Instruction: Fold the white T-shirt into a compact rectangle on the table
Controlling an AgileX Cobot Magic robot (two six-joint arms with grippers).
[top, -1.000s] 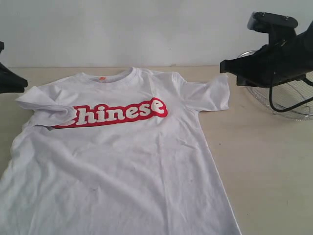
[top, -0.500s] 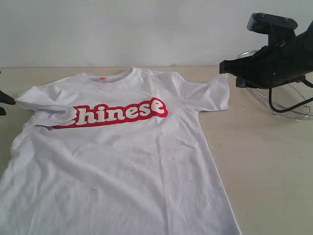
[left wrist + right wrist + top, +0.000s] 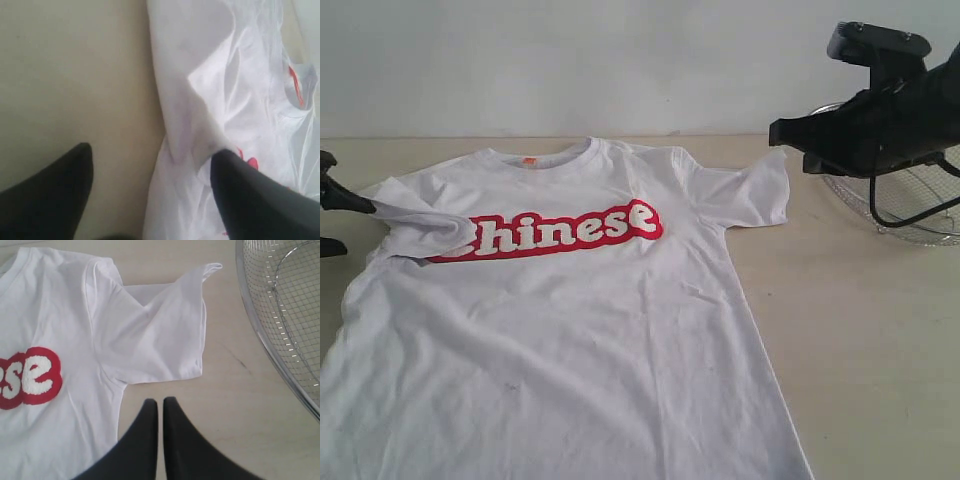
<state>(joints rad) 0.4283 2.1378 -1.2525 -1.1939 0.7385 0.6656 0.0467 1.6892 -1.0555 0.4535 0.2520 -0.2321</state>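
Progress early: we find the white T-shirt (image 3: 570,340) spread on the table (image 3: 860,330), its 9 o'clock sleeve (image 3: 420,225) folded inward, 2 o'clock sleeve (image 3: 755,195) and body unfolded. Left claw (image 3: 152,152) apart at that fold; right claw (image 3: 160,402) together, empty.

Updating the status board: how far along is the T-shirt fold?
Done: the left sleeve lies folded in over the start of the red lettering. In hand: the left gripper is open at that sleeve, one finger over cloth, one over the table, holding nothing; the right gripper is shut near the right sleeve. Left: that sleeve lies flat out, and the white T-shirt is spread unfolded.
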